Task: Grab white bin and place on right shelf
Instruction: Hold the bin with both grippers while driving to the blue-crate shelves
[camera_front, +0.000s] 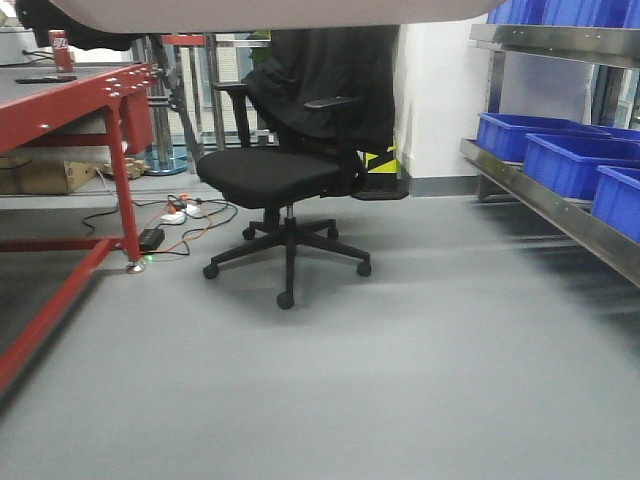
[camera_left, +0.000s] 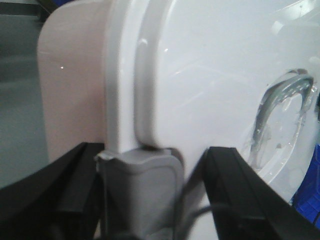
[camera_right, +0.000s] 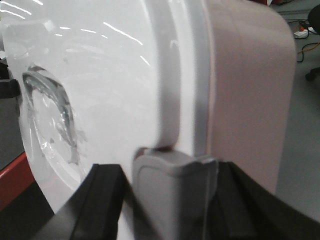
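The white bin (camera_front: 270, 12) hangs in the air; only its pale underside shows along the top edge of the front view. In the left wrist view its glossy lid (camera_left: 210, 75) with the recessed handle fills the frame, and my left gripper (camera_left: 150, 195) is shut on the bin, black fingers (camera_left: 65, 190) either side of a grey latch (camera_left: 142, 185). My right gripper (camera_right: 170, 200) is shut on the opposite end of the bin (camera_right: 245, 90), around its grey latch (camera_right: 172, 190). The right shelf (camera_front: 560, 205), shiny steel, runs along the right side.
Blue crates (camera_front: 570, 160) stand on the steel shelf. A black office chair (camera_front: 285, 180) stands ahead in the middle of the grey floor. A red-framed table (camera_front: 60, 110) is on the left, with cables and a power strip (camera_front: 180, 212) on the floor beside it.
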